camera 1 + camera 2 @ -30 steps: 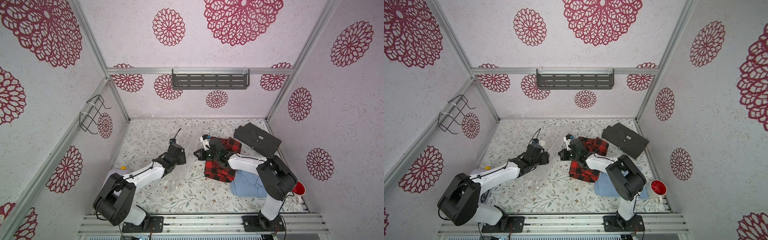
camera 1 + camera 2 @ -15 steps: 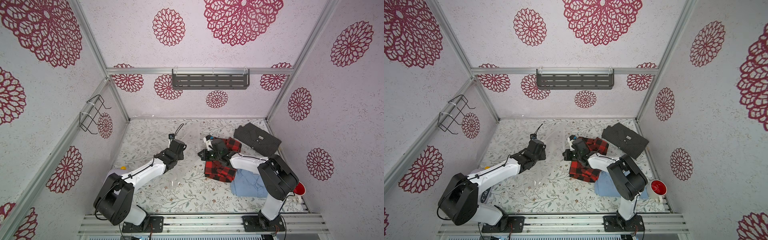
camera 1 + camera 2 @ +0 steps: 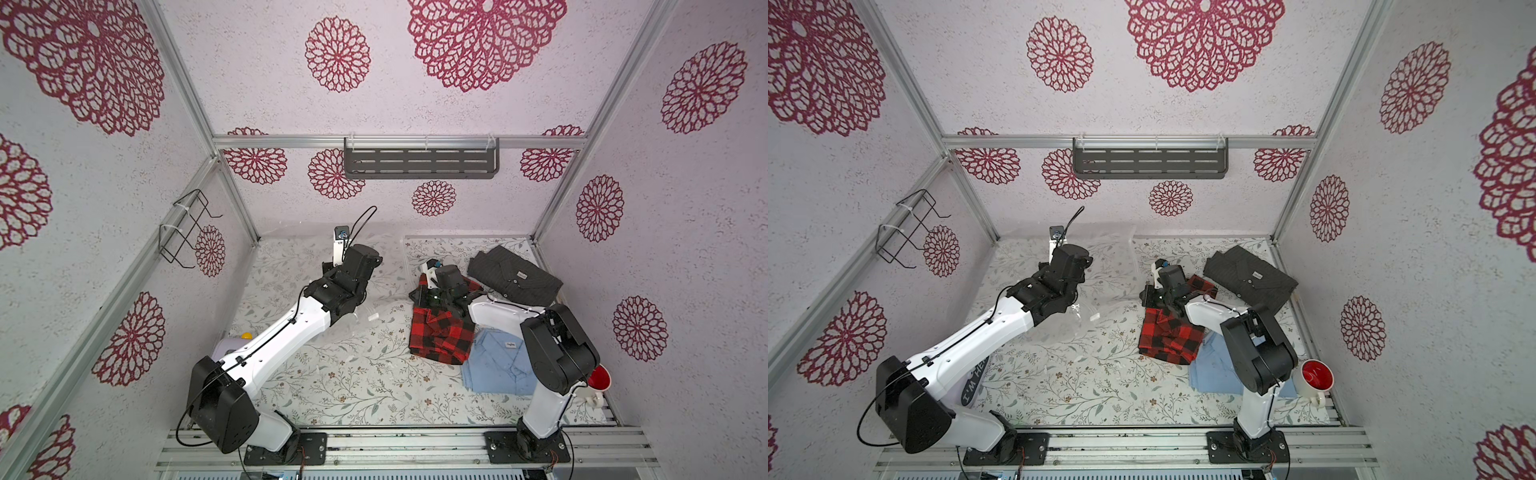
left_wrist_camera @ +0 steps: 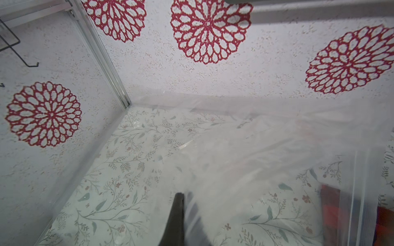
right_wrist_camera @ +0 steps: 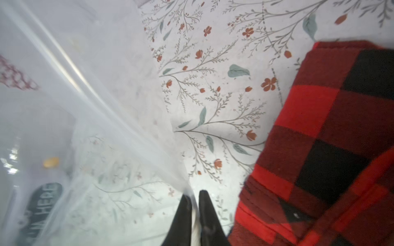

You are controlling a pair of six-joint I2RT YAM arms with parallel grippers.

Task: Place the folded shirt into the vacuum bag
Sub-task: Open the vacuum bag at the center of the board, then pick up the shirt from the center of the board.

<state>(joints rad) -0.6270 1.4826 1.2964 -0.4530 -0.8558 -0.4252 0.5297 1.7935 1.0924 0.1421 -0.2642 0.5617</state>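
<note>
Above floral cloth (image 3: 353,386), left jaws pinch crinkly clear vacuum bag (image 4: 234,149); right jaws stand parted.

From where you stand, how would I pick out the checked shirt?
On the flowered table, three folded shirts lie beside the right arm. The checked shirt is the one nearest the table's middle. Only it has red and black squares; the light blue shirt and dark grey shirt have none.

Front of table (image 3: 353,386) is free. Vacuum bag (image 3: 386,266) film blocks back-centre; plaid shirt (image 3: 440,336), blue shirt (image 3: 496,368), grey shirt (image 3: 515,278), mug (image 3: 598,379) crowd my right.
</note>
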